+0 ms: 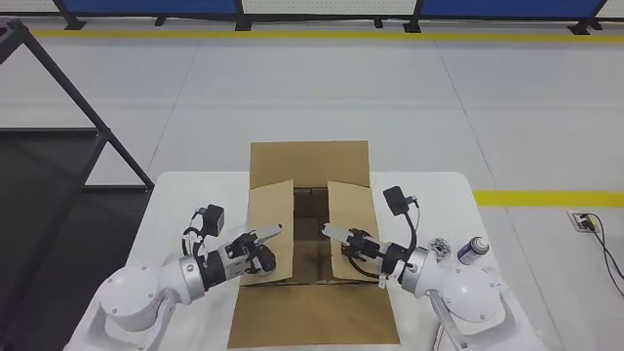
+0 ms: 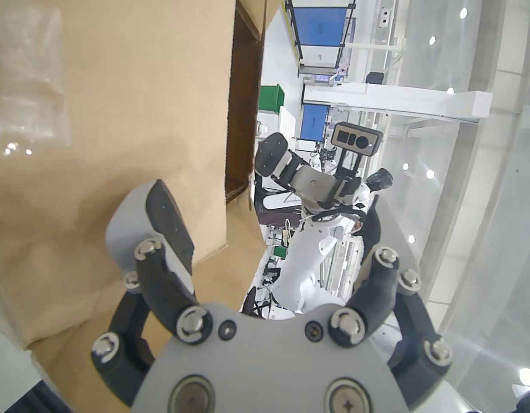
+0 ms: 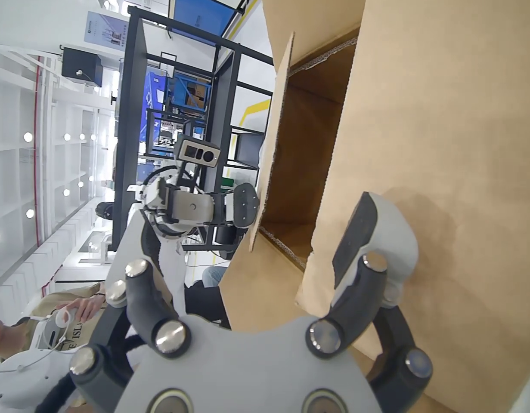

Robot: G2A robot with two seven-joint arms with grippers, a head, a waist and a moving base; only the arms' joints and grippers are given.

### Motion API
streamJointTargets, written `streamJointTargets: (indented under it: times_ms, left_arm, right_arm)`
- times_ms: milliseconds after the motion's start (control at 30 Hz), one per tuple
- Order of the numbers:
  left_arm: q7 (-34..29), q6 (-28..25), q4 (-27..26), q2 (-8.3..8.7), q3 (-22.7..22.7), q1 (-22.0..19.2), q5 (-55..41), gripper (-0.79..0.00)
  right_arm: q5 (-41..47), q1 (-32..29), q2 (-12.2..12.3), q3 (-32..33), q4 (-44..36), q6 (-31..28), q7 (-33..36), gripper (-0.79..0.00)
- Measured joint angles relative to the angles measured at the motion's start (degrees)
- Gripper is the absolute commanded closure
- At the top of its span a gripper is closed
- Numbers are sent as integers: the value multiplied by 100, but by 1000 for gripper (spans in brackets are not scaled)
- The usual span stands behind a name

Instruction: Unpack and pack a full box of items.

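Surface (image 1: 185, 205): the white surface carries everything in front of you; the box sits at its middle.
Box (image 1: 310, 164): brown cardboard, with the far and near flaps open. The far flap lies back away from you and the near flap lies flat toward you. The left flap (image 1: 271, 205) and right flap (image 1: 351, 205) are folded inward, partly over the opening. The interior is dark, so you cannot tell its contents.
Left claw (image 1: 261, 244): it sits at the left flap near the box's front corner. In your left wrist view the claw (image 2: 265, 234) is spread wide and holds nothing. One finger (image 2: 161, 225) lies against the flap's outer face.
Right claw (image 1: 339, 237): it sits at the right flap, facing the left claw across the opening. In your right wrist view the claw (image 3: 256, 255) is likewise spread wide and empty. One finger (image 3: 376, 234) is over the flap's outer face.
Can (image 1: 475, 249): it stands upright on the surface, well to the right of the box.
Small crumpled item (image 1: 439, 247): it lies just beside the can, on the box side, and is too small to identify.
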Motion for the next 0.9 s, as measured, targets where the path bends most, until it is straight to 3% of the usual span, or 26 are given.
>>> streamJointTargets:
  times_ms: [500, 900]
  left_arm:
    - [24, -1, 14, 0, 18, -6, 6, -785]
    - [555, 351, 142, -45, 457, -181, 58, -785]
  right_arm:
    - [-94, 15, 6, -129, 51, 19, 145, -785]
    - [-111, 353, -66, -528, 462, 291, -120, -785]
